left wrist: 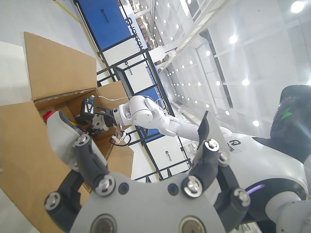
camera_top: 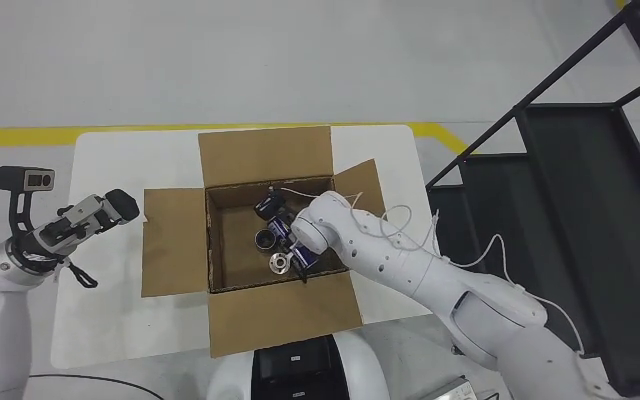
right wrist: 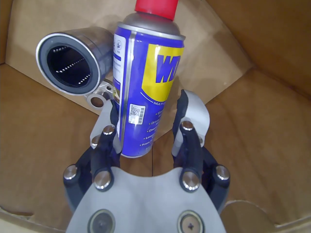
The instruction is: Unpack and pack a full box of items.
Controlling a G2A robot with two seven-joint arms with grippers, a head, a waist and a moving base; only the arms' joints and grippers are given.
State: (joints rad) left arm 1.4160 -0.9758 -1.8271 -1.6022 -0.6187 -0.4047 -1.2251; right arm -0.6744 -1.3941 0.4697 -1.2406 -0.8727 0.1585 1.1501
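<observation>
Here, down in the open cardboard box (camera_top: 265,155): right claw (right wrist: 147,100) spread apart to either side of a blue and yellow spray can (right wrist: 145,56) with a red cap, one finger (right wrist: 109,122) against the can's side, the other a little off it. Just beside the can, a metal sleeve (right wrist: 70,64) standing upright, hollow end showing, and by its rim a small metal flange (right wrist: 97,99). Box flaps folded outward. Beneath the box, a white table (camera_top: 110,170). Over the table's left side, near the box's left flap, left claw (camera_top: 120,205) in the air, spread wide, empty. Farther out, grey floor, a yellow line (camera_top: 100,130) behind the table, black stairs (camera_top: 560,150) to the right.
</observation>
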